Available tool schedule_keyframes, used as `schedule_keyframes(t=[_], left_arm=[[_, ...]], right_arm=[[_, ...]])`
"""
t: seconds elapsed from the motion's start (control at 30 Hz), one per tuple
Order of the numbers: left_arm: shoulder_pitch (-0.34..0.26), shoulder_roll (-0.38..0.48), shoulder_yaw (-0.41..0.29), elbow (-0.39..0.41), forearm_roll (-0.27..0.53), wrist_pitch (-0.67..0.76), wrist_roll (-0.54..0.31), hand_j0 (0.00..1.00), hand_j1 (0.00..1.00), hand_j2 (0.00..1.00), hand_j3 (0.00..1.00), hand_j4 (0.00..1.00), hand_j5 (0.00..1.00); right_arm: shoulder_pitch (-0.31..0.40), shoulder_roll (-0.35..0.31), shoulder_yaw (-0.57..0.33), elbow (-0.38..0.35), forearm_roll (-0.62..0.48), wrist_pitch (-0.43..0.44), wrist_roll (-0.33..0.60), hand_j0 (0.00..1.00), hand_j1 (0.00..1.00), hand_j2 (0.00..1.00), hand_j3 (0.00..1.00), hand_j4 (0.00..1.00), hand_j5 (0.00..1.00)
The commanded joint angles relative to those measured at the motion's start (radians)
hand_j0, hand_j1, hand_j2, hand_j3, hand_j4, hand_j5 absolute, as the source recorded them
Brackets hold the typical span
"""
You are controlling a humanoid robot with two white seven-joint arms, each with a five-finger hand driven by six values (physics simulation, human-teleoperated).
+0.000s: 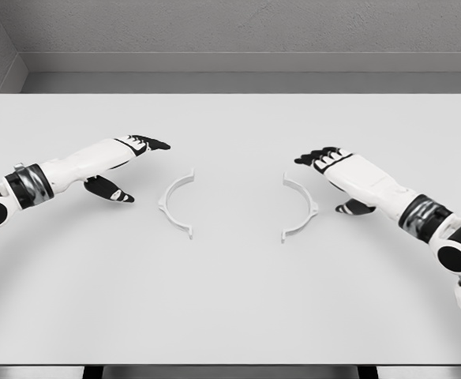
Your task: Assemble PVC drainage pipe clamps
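Lying apart near the middle of the white tabletop, two white curved plastic clamp halves face each other. Left hand and right hand hover outside them, fingers spread, holding nothing.

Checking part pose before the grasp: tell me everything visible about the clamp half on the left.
The left clamp half is a thin white semicircular band, plastic-looking, with a small flat tab at each end and a little lug at mid-arc on its outer side. It lies flat on the white table, open side facing right toward the other half, with a clear gap between them. Nothing touches it; the left hand hovers open just to its left.
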Motion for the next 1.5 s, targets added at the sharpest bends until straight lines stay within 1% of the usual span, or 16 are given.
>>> schedule_keyframes(t=[0.0, 0.1, 0.17, 0.33, 0.37, 0.4, 0.47, 0.87, 0.93, 1.17, 1.23, 1.3, 1.33, 1.47], left_arm=[[0.000, -0.009, 0.000, 0.000, 0.006, 0.002, 0.001, 1.00, 1.00, 1.00, 1.00, 1.00, 1.00], [0.000, -0.032, 0.000, 0.001, -0.001, 0.002, 0.001, 1.00, 1.00, 1.00, 1.00, 1.00, 1.00], [-0.002, -0.044, 0.000, 0.001, -0.009, 0.002, 0.001, 1.00, 1.00, 1.00, 1.00, 1.00, 1.00], [-0.003, -0.066, 0.000, 0.003, -0.009, 0.002, 0.001, 1.00, 1.00, 1.00, 1.00, 1.00, 1.00], [-0.002, -0.073, -0.002, 0.007, -0.011, 0.002, -0.001, 1.00, 1.00, 1.00, 1.00, 1.00, 1.00], [-0.003, -0.076, 0.000, 0.009, -0.036, 0.002, 0.001, 1.00, 1.00, 1.00, 1.00, 1.00, 1.00], [-0.003, -0.083, 0.000, 0.012, -0.049, 0.002, -0.001, 1.00, 1.00, 1.00, 1.00, 1.00, 1.00], [-0.003, -0.106, 0.000, 0.023, -0.050, 0.002, 0.001, 1.00, 1.00, 1.00, 1.00, 1.00, 1.00], [-0.003, -0.110, 0.000, 0.024, -0.050, 0.002, -0.001, 1.00, 1.00, 1.00, 1.00, 1.00, 1.00], [-0.002, -0.133, 0.000, 0.023, -0.052, 0.002, -0.001, 1.00, 1.00, 1.00, 1.00, 1.00, 1.00], [-0.002, -0.145, 0.000, 0.021, -0.072, 0.002, 0.001, 1.00, 1.00, 1.00, 1.00, 1.00, 1.00], [0.000, -0.152, 0.000, 0.020, -0.072, 0.002, 0.001, 1.00, 1.00, 1.00, 1.00, 1.00, 1.00], [0.000, -0.155, 0.000, 0.020, -0.072, 0.002, -0.001, 1.00, 1.00, 1.00, 1.00, 1.00, 1.00], [0.003, -0.161, 0.000, 0.017, -0.073, 0.002, -0.001, 1.00, 1.00, 1.00, 1.00, 1.00, 1.00]], right_arm=[[0.000, 0.000, 0.009, -0.002, -0.005, 0.004, 0.000, 1.00, 1.00, 1.00, 1.00, 1.00, 1.00], [-0.002, 0.000, 0.020, -0.002, -0.005, 0.005, 0.000, 1.00, 1.00, 1.00, 1.00, 1.00, 1.00], [-0.009, 0.000, 0.035, 0.000, -0.005, 0.024, -0.002, 1.00, 1.00, 1.00, 1.00, 1.00, 1.00], [-0.017, 0.002, 0.042, 0.004, -0.005, 0.033, -0.002, 1.00, 1.00, 1.00, 1.00, 1.00, 1.00], [-0.018, 0.013, 0.042, 0.008, -0.003, 0.033, -0.002, 1.00, 1.00, 1.00, 1.00, 1.00, 1.00], [-0.021, 0.014, 0.042, 0.011, 0.005, 0.033, -0.002, 1.00, 1.00, 1.00, 1.00, 1.00, 1.00], [-0.021, 0.017, 0.042, 0.009, 0.008, 0.033, -0.002, 1.00, 1.00, 1.00, 1.00, 1.00, 1.00], [-0.037, 0.026, 0.071, 0.008, 0.009, 0.050, 0.000, 1.00, 1.00, 1.00, 1.00, 1.00, 1.00], [-0.037, 0.042, 0.077, 0.008, 0.009, 0.050, 0.000, 1.00, 1.00, 1.00, 1.00, 1.00, 1.00], [-0.044, 0.043, 0.092, 0.004, 0.009, 0.068, 0.000, 1.00, 1.00, 1.00, 1.00, 1.00, 1.00], [-0.046, 0.043, 0.092, 0.004, 0.009, 0.068, 0.000, 1.00, 1.00, 1.00, 1.00, 1.00, 1.00], [-0.046, 0.045, 0.092, 0.006, 0.011, 0.070, -0.002, 1.00, 1.00, 1.00, 1.00, 1.00, 1.00], [-0.055, 0.045, 0.107, 0.009, 0.014, 0.071, -0.002, 1.00, 1.00, 1.00, 1.00, 1.00, 1.00], [-0.063, 0.045, 0.120, 0.009, 0.015, 0.084, -0.002, 1.00, 1.00, 1.00, 1.00, 1.00, 1.00]])
